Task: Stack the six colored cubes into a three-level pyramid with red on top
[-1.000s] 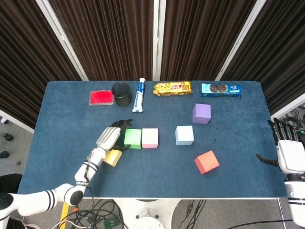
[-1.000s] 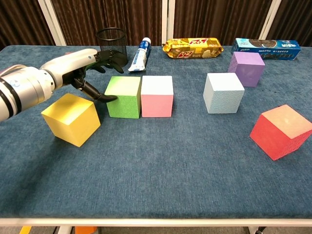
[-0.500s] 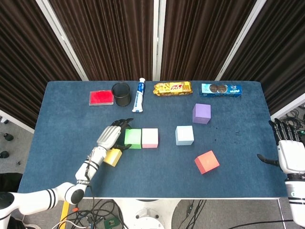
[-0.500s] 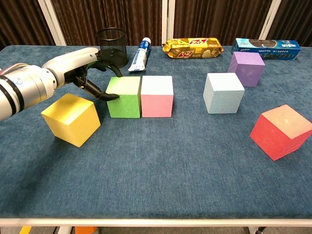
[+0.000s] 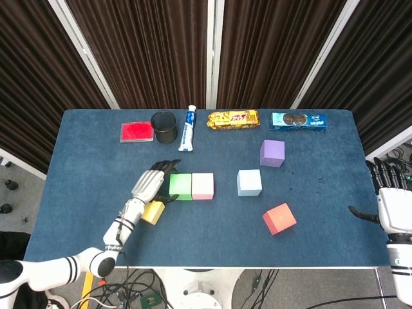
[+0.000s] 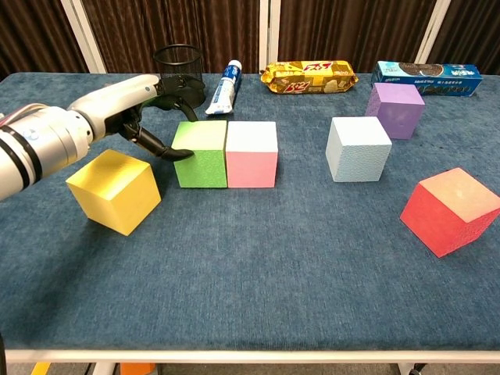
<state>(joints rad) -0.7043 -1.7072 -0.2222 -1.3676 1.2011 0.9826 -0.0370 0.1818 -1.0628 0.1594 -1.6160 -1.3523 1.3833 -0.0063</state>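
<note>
Cubes all sat on the table point(image 5: 90, 154), none stacked: green cube point(image 6: 201, 153) touched pink cube point(image 6: 251, 153) mid-table as 2 base blocks. I had the left hand point(image 6: 139, 105), fingers spread, against green's left side; right hand point(image 5: 391, 205) idled open at the right edge. Red cube point(image 6: 451, 209) waited toward the near right corner.

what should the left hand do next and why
Probably draw the left hand off the green cube and go for the yellow cube. Green already sits flush against the pink cube, while yellow lies apart and askew, so the base row lacks a third.
</note>
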